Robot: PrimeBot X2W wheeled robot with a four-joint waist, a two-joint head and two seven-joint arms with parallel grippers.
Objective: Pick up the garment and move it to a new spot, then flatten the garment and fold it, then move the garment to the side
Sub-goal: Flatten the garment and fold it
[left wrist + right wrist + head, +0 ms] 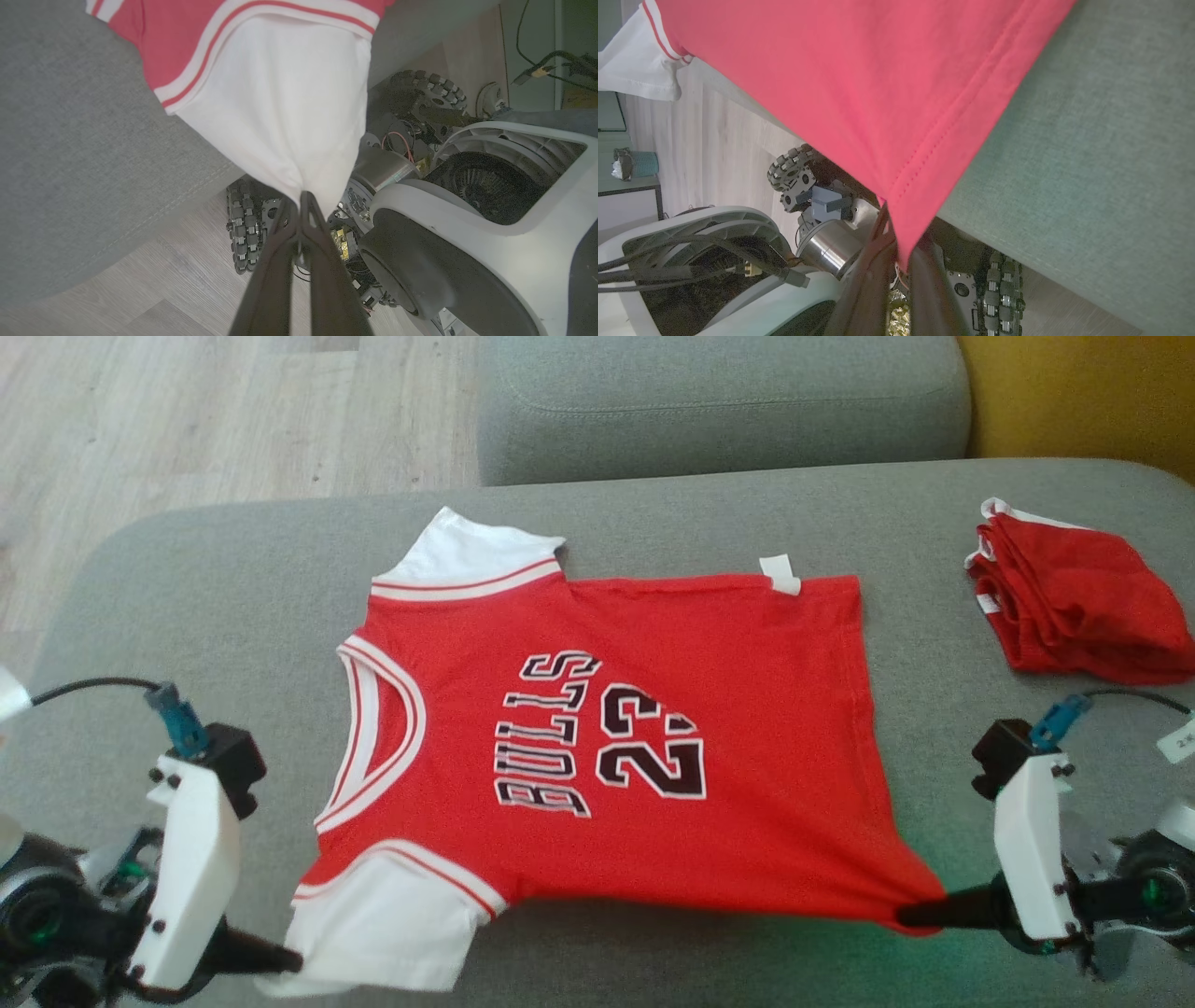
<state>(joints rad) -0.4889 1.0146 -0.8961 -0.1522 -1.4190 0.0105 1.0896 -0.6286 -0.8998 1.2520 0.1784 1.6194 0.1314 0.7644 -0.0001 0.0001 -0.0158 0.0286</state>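
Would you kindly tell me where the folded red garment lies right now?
In the head view the folded red garment lies at the right edge of the grey cushion, apart from the spread jersey and beyond the right gripper.

grey couch | folded red cloth at its right end | wood floor | yellow cushion

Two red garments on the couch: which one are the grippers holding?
The spread-out Bulls 23 jersey: left gripper pinches its near white sleeve, right gripper its near hem corner. The folded red garment at far right lies untouched.
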